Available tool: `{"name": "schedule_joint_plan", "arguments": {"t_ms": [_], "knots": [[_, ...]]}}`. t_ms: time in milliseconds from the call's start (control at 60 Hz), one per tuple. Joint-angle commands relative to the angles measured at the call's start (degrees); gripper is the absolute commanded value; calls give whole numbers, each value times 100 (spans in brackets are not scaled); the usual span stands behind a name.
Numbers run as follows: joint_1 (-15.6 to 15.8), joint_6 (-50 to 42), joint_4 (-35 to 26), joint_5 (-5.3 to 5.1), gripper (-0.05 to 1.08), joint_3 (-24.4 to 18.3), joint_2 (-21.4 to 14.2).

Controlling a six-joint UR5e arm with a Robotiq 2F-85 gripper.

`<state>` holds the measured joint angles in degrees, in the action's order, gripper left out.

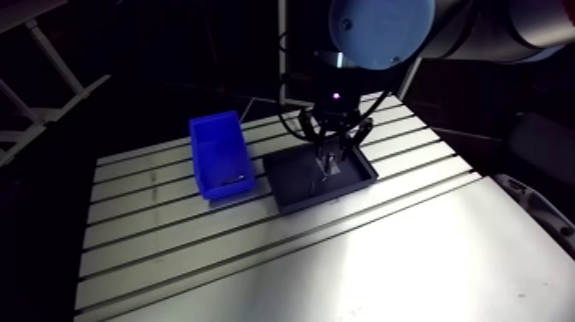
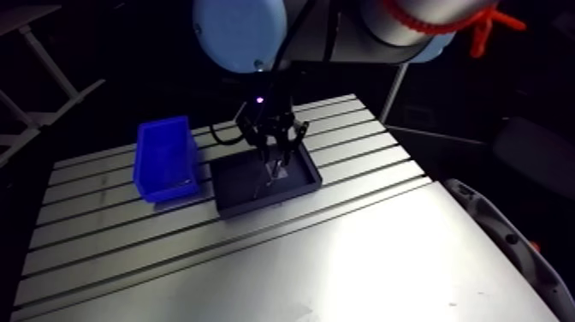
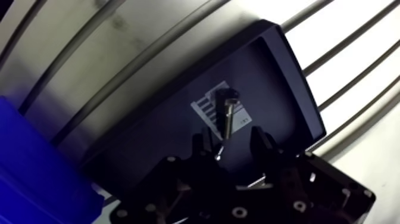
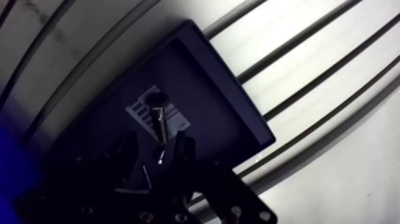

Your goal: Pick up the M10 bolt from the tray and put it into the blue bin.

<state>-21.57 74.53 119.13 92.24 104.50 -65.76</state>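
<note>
- The counter [image 1: 428, 248] carries a bin [image 1: 214, 117] and a tray [image 1: 295, 184] side by side, both on its far part in the arm view.
- The bin sits just beside the tray, to its left in the arm view, with a narrow gap between them.
- A label [image 3: 205, 107] lies flat on the tray's floor, near the middle.
- The bolt [image 3: 227, 113] lies across the label, head on the side away from the hand [image 3: 231, 138], shank running back toward it.
- The hand hangs over the tray, and the shank's end lies between its two spread fingers.

blue bin [image 1: 219, 151] – tray [image 1: 296, 185] just beside
</note>
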Motion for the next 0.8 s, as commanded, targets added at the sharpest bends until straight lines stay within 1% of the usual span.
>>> {"name": "schedule_joint_plan", "arguments": {"t_ms": [17, 800], "knots": [[3, 108, 228, 0, 54, 47, 77], [3, 259, 318, 0, 56, 84, 166]]}}
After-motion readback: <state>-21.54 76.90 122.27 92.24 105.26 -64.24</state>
